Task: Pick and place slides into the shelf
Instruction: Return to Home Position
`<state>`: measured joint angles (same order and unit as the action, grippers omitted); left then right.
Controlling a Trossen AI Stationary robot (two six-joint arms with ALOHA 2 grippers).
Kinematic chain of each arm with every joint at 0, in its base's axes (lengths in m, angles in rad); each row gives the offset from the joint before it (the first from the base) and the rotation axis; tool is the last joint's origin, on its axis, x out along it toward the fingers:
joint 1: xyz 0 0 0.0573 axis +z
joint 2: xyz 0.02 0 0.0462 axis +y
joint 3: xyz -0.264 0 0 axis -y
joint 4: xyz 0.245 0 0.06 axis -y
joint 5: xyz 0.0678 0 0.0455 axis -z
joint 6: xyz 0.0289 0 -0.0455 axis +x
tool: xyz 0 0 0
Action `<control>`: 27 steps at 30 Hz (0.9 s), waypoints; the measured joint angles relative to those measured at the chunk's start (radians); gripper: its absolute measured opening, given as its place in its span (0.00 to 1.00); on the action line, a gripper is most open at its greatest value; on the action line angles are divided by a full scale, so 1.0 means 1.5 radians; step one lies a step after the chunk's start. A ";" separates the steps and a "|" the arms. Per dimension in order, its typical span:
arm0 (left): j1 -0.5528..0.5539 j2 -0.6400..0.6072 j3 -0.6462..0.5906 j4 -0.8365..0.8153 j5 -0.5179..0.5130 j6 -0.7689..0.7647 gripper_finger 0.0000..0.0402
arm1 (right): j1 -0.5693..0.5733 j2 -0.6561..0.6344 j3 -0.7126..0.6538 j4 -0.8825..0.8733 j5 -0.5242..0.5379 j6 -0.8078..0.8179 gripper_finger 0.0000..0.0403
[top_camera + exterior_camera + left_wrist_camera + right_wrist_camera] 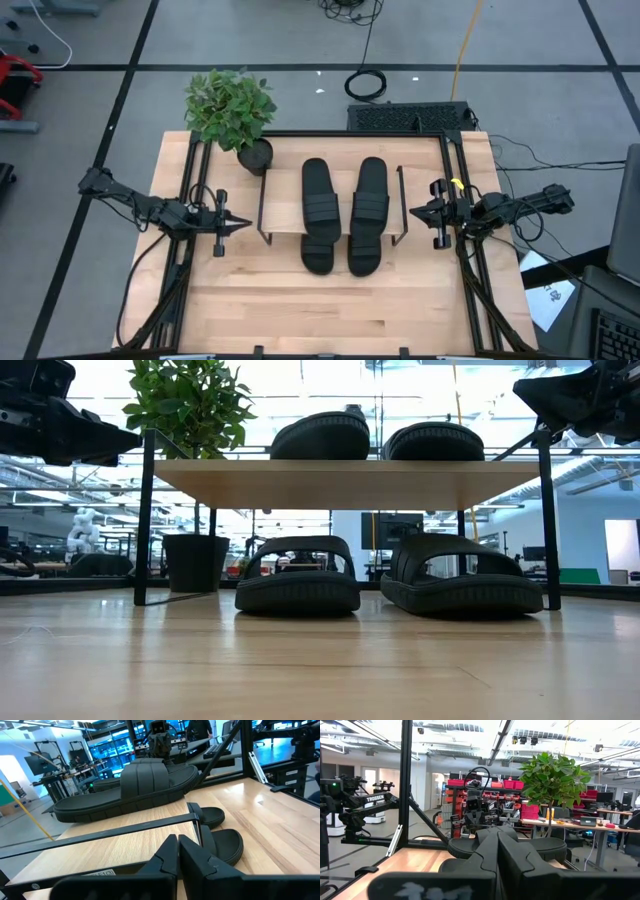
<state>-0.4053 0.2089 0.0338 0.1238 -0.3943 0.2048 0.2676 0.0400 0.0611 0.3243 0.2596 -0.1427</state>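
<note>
Flanking the shelf [283,215], the left gripper [240,224] and right gripper [415,212] hover empty, fingers pressed together, apart from it because the job looks finished: two upper slides [320,435] sit on its board, two lower slides [298,585] beneath on the surface [300,310].

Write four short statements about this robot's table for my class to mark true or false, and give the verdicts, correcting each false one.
1. Two slides lie on top of the shelf. True.
2. Nothing lies under the shelf. False: two more slides lie there, side by side.
3. One gripper grips a slide. False: the left gripper and the right gripper are both shut on nothing, one on each side of the shelf.
4. A potted plant stands on the table by a corner of the shelf. True.
</note>
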 joint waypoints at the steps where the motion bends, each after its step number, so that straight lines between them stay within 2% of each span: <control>1: 0.000 0.000 0.000 0.000 0.000 0.000 0.03 | 0.000 0.000 0.000 0.000 0.000 0.000 0.00; 6: 0.000 0.000 0.000 0.000 0.000 0.000 0.00 | 0.000 0.000 0.000 0.000 0.000 0.000 0.00; 17: 0.000 0.000 0.000 0.000 0.000 0.000 0.07 | 0.000 0.000 0.000 0.000 0.000 0.000 0.00; 27: 0.000 0.000 0.000 0.000 0.000 0.000 0.01 | 0.000 0.000 0.000 0.000 0.000 0.000 0.00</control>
<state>-0.4053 0.2089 0.0338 0.1241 -0.3943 0.2047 0.2678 0.0401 0.0608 0.3241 0.2596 -0.1427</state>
